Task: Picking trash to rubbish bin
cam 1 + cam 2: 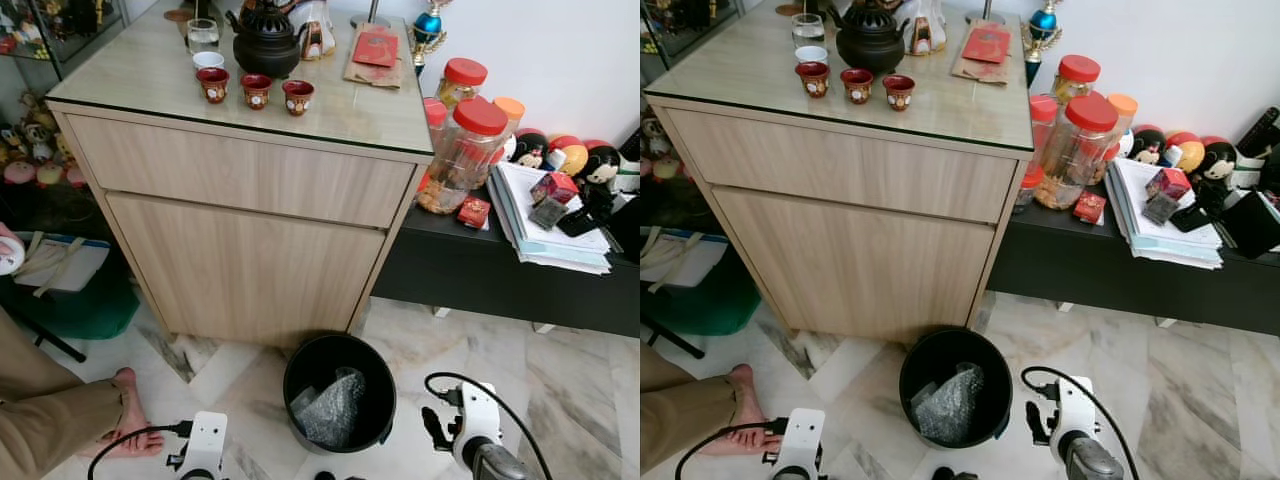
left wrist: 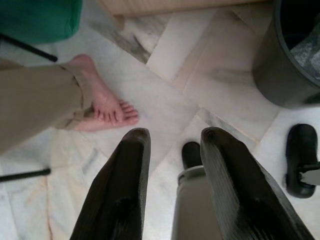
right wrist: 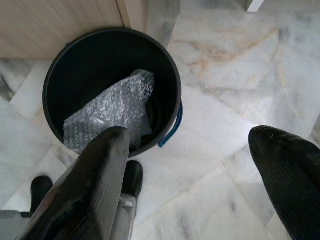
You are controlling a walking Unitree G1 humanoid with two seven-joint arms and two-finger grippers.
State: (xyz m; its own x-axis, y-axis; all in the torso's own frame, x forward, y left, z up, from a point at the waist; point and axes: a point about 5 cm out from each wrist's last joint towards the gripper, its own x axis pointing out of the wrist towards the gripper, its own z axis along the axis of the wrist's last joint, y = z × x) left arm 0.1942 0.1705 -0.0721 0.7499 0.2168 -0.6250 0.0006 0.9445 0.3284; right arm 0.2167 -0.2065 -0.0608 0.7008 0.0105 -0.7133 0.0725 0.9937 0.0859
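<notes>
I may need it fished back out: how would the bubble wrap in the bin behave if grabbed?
The bubble wrap looks crumpled and thin, so probably floppy and light. Its glossy film may slip between fingers. It leans loosely inside the black bin, so it should lift freely.

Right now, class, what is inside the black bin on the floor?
The black bin holds one crumpled sheet of bubble wrap, leaning against its inner wall. The wrap and the dark inside hide whatever may lie beneath it.

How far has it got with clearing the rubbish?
One crumpled sheet of clear bubble wrap already lies inside the round black plastic bin. Nothing is in hand: the left claw and right claw are both open and empty. No other trash can be made out on the marble floor.
</notes>
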